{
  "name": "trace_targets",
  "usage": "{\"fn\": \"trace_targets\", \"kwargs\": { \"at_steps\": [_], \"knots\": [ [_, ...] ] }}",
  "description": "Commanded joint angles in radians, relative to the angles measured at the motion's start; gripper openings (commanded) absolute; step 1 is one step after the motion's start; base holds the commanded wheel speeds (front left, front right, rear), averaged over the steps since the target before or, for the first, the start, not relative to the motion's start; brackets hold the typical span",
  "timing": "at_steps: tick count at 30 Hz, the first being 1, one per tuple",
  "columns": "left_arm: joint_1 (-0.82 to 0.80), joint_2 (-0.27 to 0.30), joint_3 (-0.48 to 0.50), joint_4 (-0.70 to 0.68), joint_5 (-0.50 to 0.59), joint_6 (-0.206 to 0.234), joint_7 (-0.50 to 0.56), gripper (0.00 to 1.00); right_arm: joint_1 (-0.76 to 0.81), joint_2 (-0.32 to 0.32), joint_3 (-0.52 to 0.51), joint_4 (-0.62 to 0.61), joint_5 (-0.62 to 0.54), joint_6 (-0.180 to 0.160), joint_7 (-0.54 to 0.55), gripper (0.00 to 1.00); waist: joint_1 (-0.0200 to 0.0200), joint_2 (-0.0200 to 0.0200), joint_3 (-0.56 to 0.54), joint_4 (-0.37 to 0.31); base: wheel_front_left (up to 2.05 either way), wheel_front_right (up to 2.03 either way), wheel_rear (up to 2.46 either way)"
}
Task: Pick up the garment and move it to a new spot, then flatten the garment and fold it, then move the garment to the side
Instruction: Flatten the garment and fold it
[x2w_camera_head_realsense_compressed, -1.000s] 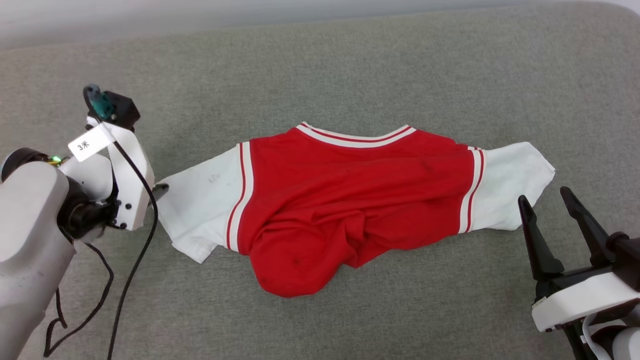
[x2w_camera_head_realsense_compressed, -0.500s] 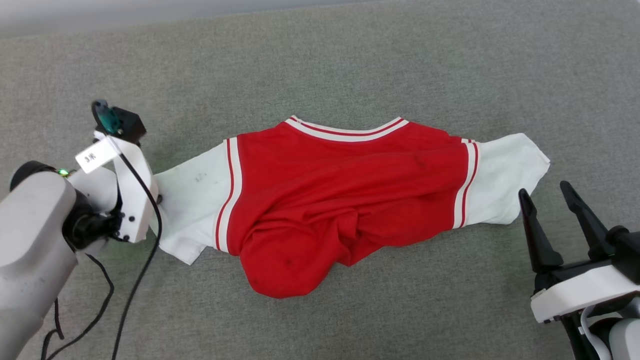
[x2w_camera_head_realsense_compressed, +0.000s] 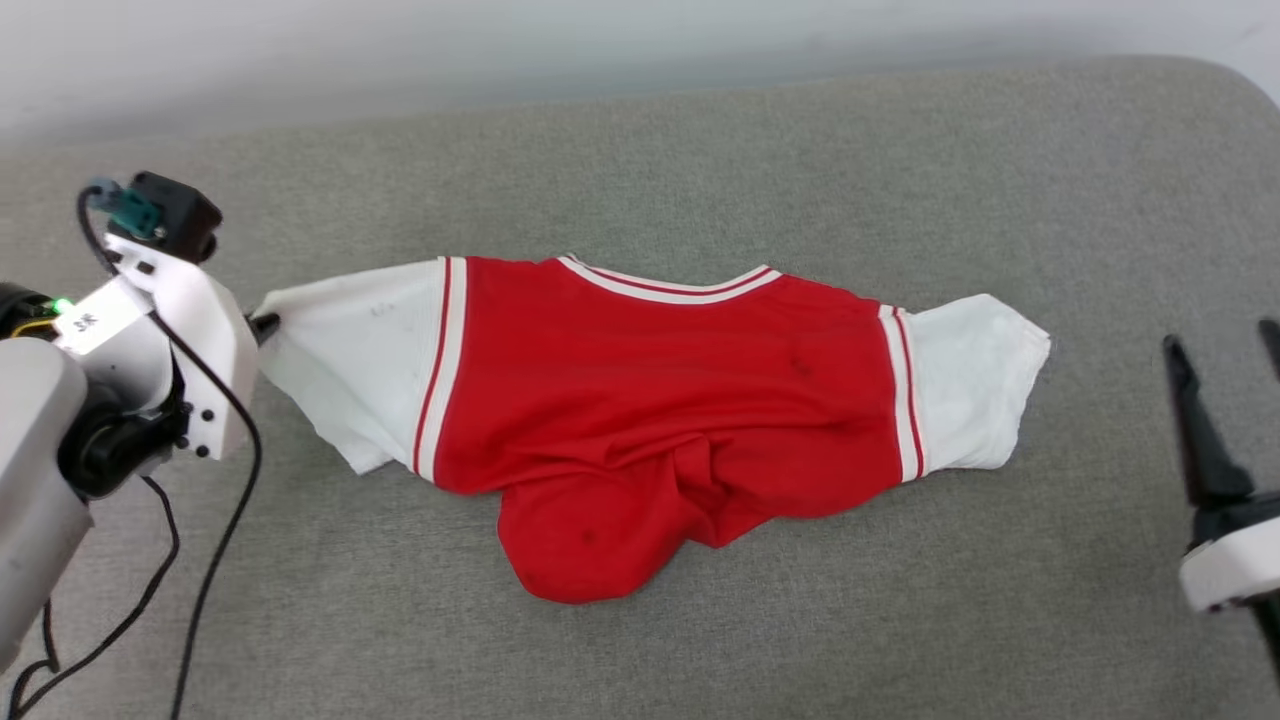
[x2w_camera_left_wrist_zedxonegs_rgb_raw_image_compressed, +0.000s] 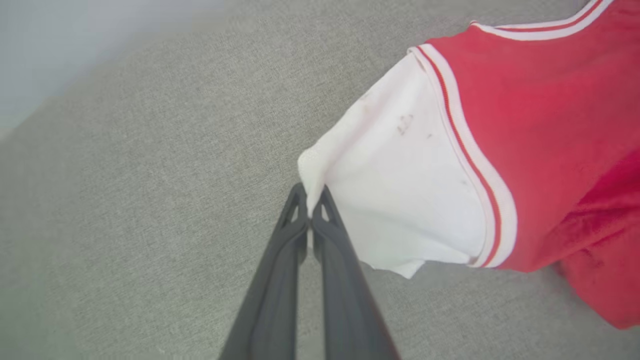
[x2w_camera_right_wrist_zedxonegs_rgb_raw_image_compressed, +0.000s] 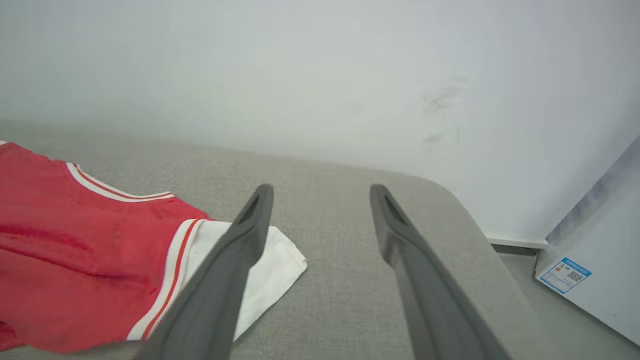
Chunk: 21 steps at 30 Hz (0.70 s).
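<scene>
While the left tool (x2w_camera_left_wrist_zedxonegs_rgb_raw_image_compressed: 311, 194) is pinching only a sleeve tip (x2w_camera_left_wrist_zedxonegs_rgb_raw_image_compressed: 311, 167) of the garment (x2w_camera_head_realsense_compressed: 660, 400), that thin hold is probably risking a slip under any pull.

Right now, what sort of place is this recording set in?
Probably an indoor test room: a grey fabric-covered pad with a rounded corner stands against a bare white wall, beside a white unit bearing a sticker label.

left tool (x2w_camera_left_wrist_zedxonegs_rgb_raw_image_compressed: 311, 196) has closed on the garment (x2w_camera_head_realsense_compressed: 660, 380) sleeve.
</scene>
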Motion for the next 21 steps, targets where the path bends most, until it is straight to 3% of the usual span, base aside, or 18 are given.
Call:
{"fn": "trace_targets", "kwargs": {
  "at_steps": [1, 5, 11, 17, 21],
  "knots": [
    [0.017, 0.008, 0.007, -0.009, 0.001, 0.005, -0.013, 0.0, -0.026, -0.017, -0.007, -0.013, 0.004, -0.001, 0.01, 1.0, 0.0, 0.0, -0.012, 0.009, 0.0, 0.0, 0.0],
    [0.048, 0.044, 0.024, -0.065, 0.004, 0.027, -0.057, 0.0, -0.064, -0.105, -0.01, -0.057, 0.009, -0.001, 0.084, 1.0, 0.0, 0.0, -0.021, 0.022, 0.0, 0.0, 0.0],
    [0.089, 0.069, 0.038, -0.16, 0.017, 0.071, -0.112, 0.0, -0.15, -0.255, 0.066, -0.086, 0.056, -0.001, 0.243, 1.0, 0.0, 0.0, -0.01, 0.057, 0.0, 0.0, 0.0],
    [0.092, 0.058, 0.03, -0.244, 0.042, 0.103, -0.129, 0.0, -0.275, -0.405, 0.224, -0.027, 0.19, -0.001, 0.474, 1.0, 0.0, 0.0, 0.019, 0.093, 0.0, 0.0, 0.0],
    [0.065, 0.048, 0.03, -0.285, 0.06, 0.114, -0.137, 0.0, -0.387, -0.482, 0.332, 0.075, 0.348, -0.001, 0.655, 1.0, 0.0, 0.0, 0.05, 0.115, 0.0, 0.0, 0.0]
  ]
}}
